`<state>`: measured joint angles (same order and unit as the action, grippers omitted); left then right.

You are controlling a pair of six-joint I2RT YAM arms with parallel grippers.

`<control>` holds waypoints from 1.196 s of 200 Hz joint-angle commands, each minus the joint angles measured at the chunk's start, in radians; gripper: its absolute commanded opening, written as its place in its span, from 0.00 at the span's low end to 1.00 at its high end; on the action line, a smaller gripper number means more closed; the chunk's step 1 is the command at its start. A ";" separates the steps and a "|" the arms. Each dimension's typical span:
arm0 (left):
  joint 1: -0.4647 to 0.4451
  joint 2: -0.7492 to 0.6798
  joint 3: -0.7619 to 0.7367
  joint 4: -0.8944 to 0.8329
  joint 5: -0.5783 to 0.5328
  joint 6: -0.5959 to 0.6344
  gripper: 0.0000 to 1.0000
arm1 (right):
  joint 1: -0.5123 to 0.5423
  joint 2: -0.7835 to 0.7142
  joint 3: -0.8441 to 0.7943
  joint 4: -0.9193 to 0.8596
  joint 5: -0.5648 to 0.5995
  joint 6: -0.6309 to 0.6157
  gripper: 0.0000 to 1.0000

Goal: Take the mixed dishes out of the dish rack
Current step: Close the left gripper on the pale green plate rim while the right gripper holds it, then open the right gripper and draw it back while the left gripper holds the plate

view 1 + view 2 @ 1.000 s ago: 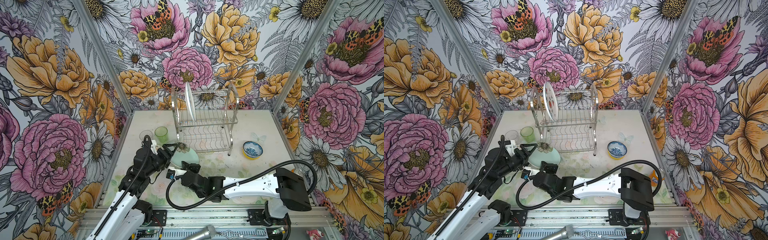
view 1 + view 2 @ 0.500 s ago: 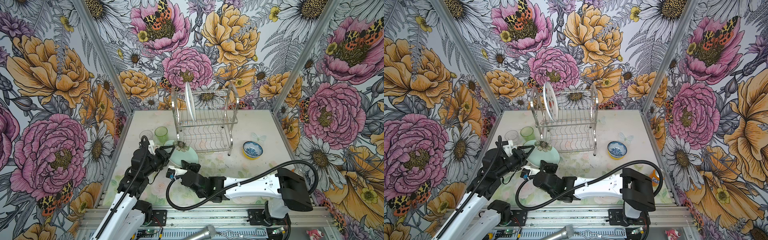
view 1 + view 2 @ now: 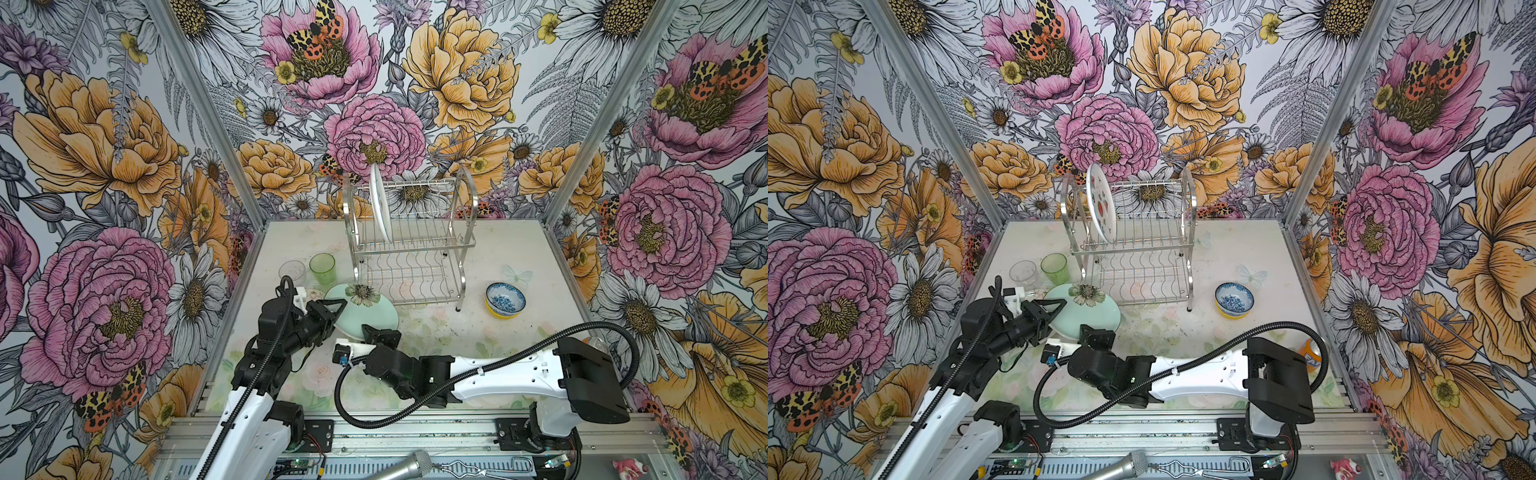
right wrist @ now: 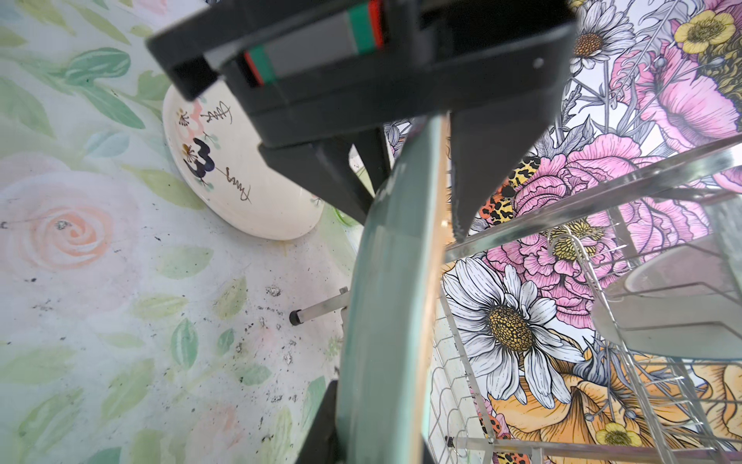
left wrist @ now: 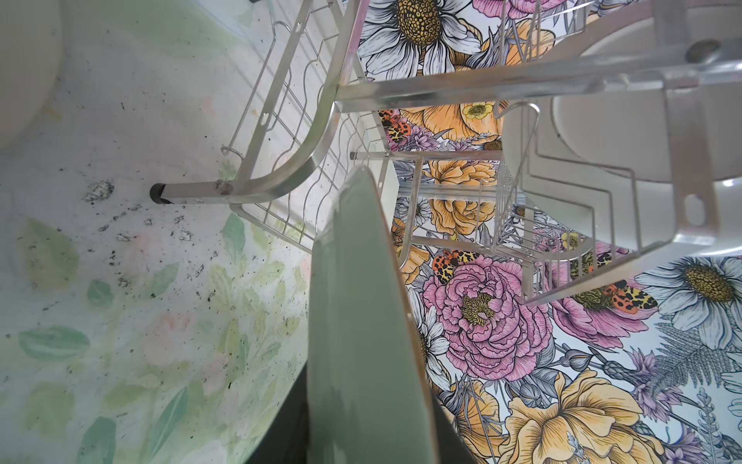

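Pale-green round plate (image 4: 385, 301) is being pinched by left gripper (image 4: 413, 225), clear only in the right wrist view. Right gripper (image 3: 380, 330) is seemingly pinching too.

Pale green plate (image 3: 365, 318). White plate (image 3: 1101, 208), printed with red and green marks. Cream plate (image 4: 241, 193), pink and dark blue floral sprigs. Dish rack (image 3: 415, 253), shiny silver wire. Translucent green tumbler (image 3: 322, 268); colourless glass (image 3: 292, 271). Blue-and-white bowl (image 3: 505, 298), floral-patterned inside, yellow below its rim. Surface (image 3: 457, 328), off-white with green leaves and peach roses. Walls (image 3: 104, 166), pink, orange and white blooms.
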<state>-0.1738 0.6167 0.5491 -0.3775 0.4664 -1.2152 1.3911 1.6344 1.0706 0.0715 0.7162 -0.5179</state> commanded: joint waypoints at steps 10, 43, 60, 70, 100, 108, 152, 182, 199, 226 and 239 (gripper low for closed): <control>0.040 -0.003 0.023 0.106 -0.010 0.075 0.17 | 0.009 -0.094 0.006 0.121 -0.006 0.086 0.32; 0.058 0.012 0.032 0.094 0.005 0.100 0.14 | 0.000 -0.106 -0.007 0.121 -0.005 0.099 0.56; 0.072 0.017 0.037 0.091 0.019 0.107 0.11 | 0.000 -0.113 -0.014 0.122 -0.008 0.105 0.62; 0.078 0.017 0.040 0.090 0.024 0.111 0.07 | -0.002 -0.119 -0.018 0.122 -0.007 0.111 0.65; 0.096 0.016 0.049 0.076 0.033 0.124 0.04 | -0.013 -0.144 -0.035 0.121 -0.012 0.138 0.70; 0.100 0.014 0.048 0.074 0.033 0.127 0.03 | -0.019 -0.154 -0.040 0.123 -0.012 0.152 0.70; 0.115 0.016 0.046 0.061 0.040 0.139 0.00 | -0.081 -0.242 -0.085 0.123 -0.048 0.277 0.71; 0.130 0.008 0.042 0.046 0.039 0.143 0.00 | -0.129 -0.316 -0.129 0.134 -0.095 0.363 0.72; 0.138 -0.001 0.036 0.038 0.034 0.141 0.00 | -0.148 -0.352 -0.154 0.143 -0.110 0.387 0.72; 0.149 -0.021 0.016 0.019 0.019 0.138 0.00 | -0.179 -0.405 -0.190 0.159 -0.135 0.414 0.73; 0.157 -0.033 0.002 0.005 0.012 0.138 0.00 | -0.192 -0.425 -0.204 0.162 -0.145 0.420 0.73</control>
<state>-0.0330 0.6250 0.5495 -0.4423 0.4652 -1.0809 1.2198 1.2533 0.8913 0.2012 0.6098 -0.1467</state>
